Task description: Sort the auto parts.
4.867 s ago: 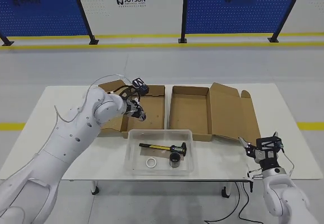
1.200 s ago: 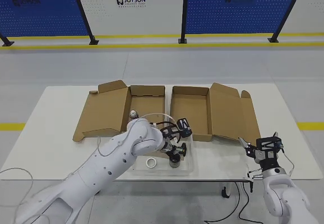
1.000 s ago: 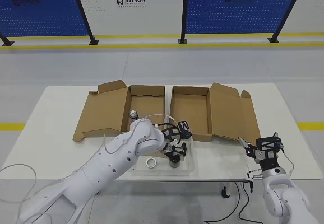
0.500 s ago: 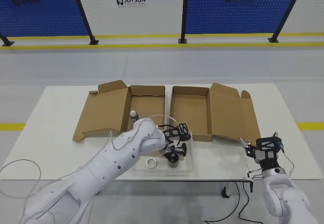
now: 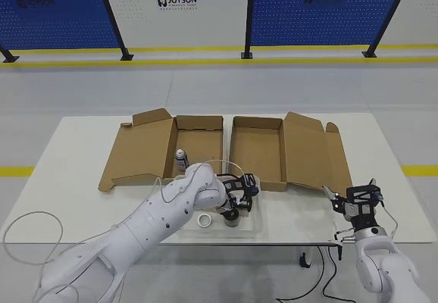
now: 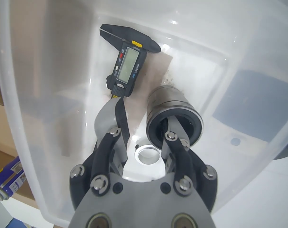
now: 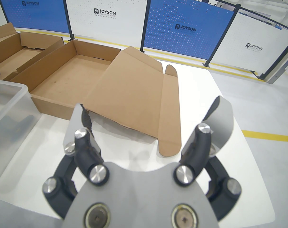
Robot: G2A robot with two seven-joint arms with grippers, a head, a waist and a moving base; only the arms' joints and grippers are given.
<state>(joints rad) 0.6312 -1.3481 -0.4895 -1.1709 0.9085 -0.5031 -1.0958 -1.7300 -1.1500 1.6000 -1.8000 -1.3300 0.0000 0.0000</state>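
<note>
In a clear plastic bin [image 5: 254, 227] at the table's front lie a steel cylindrical bearing [image 6: 167, 100], a black digital caliper [image 6: 127, 65] and a small silver ring [image 6: 137, 154]. My left gripper [image 6: 145, 112] is down inside the bin, open. One finger sits in the bearing's bore and the other stands outside its wall, a little apart from it. From above, the bearing [image 5: 232, 217] and a white ring [image 5: 204, 220] lie beside that gripper [image 5: 239, 198]. My right gripper [image 7: 151, 110] hangs open over the table's front right corner [image 5: 353, 198], holding nothing.
Two open cardboard boxes stand behind the bin. The left box [image 5: 204, 148] holds an upright spray can [image 5: 179, 157], and the right box [image 5: 257, 151] has a bare floor, with its flap [image 7: 134, 96] spread toward my right gripper. The left arm crosses the table's front.
The left arm swung from the left box, where the can now stands, to the bin and lowered its gripper onto the bearing. The right arm has stayed put.
</note>
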